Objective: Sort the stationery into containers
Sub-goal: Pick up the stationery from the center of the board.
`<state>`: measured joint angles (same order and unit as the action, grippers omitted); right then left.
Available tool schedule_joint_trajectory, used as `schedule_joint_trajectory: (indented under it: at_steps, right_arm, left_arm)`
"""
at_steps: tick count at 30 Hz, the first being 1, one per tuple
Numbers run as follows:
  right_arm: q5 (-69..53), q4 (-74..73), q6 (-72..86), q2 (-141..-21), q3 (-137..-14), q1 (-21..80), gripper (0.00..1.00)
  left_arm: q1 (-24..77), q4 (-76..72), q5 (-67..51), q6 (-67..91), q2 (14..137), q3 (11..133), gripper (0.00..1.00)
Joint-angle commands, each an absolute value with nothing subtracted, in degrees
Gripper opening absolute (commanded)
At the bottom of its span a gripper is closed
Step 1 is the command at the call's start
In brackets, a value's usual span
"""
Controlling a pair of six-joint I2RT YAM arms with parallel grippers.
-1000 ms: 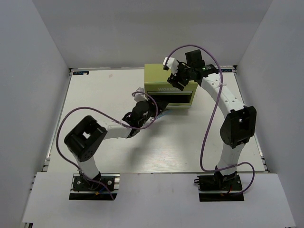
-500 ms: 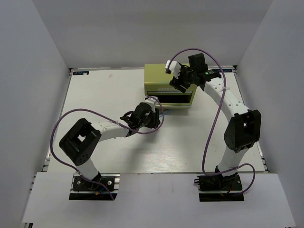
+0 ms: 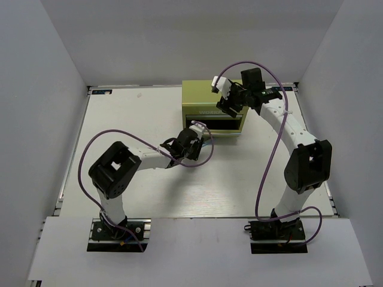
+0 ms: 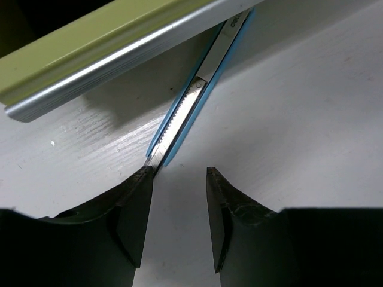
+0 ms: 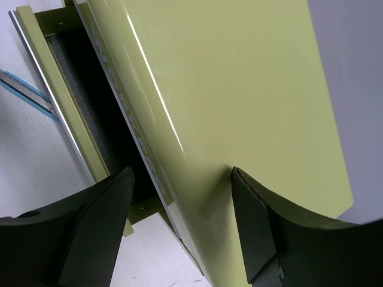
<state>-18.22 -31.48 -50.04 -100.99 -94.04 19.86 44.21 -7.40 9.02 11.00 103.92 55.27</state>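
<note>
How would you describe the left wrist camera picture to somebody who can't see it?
A pale blue-silver utility knife lies diagonally on the white table, its far end tucked beneath the silver-rimmed yellow-green drawer. The left gripper is open at the knife's near end, nothing between its fingers.

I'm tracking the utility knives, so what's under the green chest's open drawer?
The pale blue-silver utility knife lies on the table, its far end running beneath the drawer front; that end is hidden.
</note>
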Motion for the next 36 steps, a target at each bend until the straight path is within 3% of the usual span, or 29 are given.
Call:
schedule_joint_trajectory:
  at_steps: [1,15,25,36]
  right_arm:
    - [-18.02,-39.11,-47.90,-101.16,-92.28,18.90,0.71]
    - [-18.10,-39.20,-47.90,-101.16,-91.84,18.37,0.71]
    - [-18.46,-39.11,-47.72,-100.63,-91.32,18.28,0.71]
    - [-18.72,-39.11,-47.72,-99.93,-90.79,18.11,0.71]
  left_arm:
    - [44.91,-7.12,12.74,7.21,104.41,58.70,0.52]
    - [45.97,-5.89,16.52,1.41,110.03,63.02,0.52]
    - [45.97,-3.34,13.71,0.88,112.41,64.78,0.58]
    - [45.97,-1.32,4.75,2.98,110.75,61.62,0.50]
